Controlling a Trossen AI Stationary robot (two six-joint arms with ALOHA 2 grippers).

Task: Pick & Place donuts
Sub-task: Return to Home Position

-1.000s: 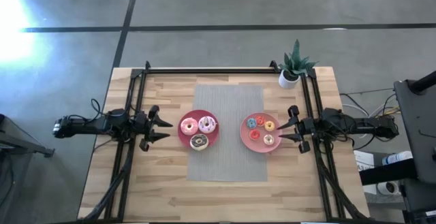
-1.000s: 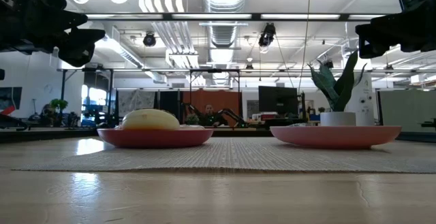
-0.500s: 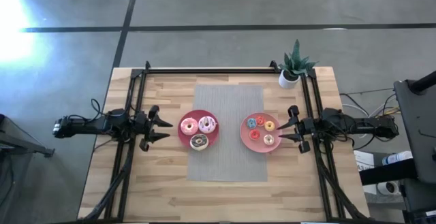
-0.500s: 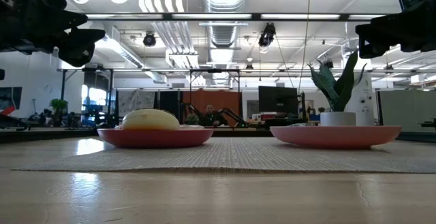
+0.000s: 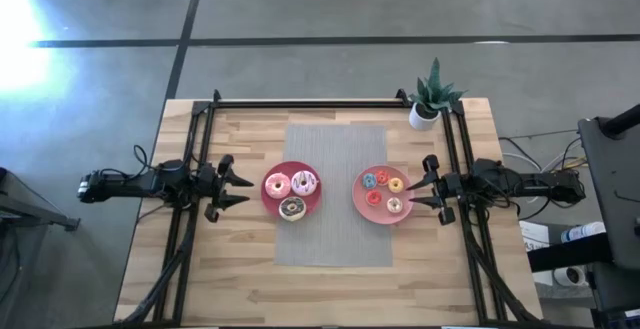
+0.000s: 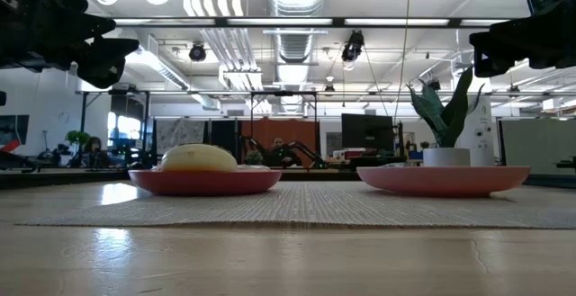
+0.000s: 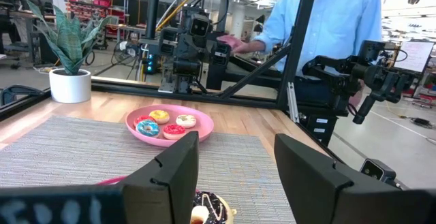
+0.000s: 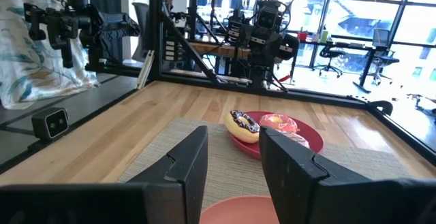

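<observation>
- The left plate (image 5: 291, 191) sits on the grey woven mat (image 5: 335, 239) in the middle of the wooden table (image 5: 240, 279). It holds three larger donuts: a pink-iced one (image 5: 276, 184), a white-and-pink striped one (image 5: 304, 181) and a chocolate one (image 5: 292, 207), all close together and filling most of the plate.
- The right plate (image 5: 382, 194) lies on the same mat, well apart from the left plate. It holds five smaller donuts: a blue one (image 5: 369, 181), two red ones (image 5: 374, 198), an orange-yellow one (image 5: 395, 184) and a pale cream one (image 5: 394, 205).
- In the left wrist view the far plate (image 7: 169, 125) shows the small donuts clustered inside its rim.
- The left gripper (image 5: 236, 188) hovers just beside the left plate's outer edge, fingers part open, holding nothing.
- The right gripper (image 5: 425, 191) hovers just beside the right plate's outer edge, fingers parted with a clear gap, nothing between them.
- A potted plant (image 5: 431, 97) stands at the table's far right corner, clear of both plates.
- A person in a light blue shirt (image 7: 334, 20) stands beyond the table in the left wrist view.
</observation>
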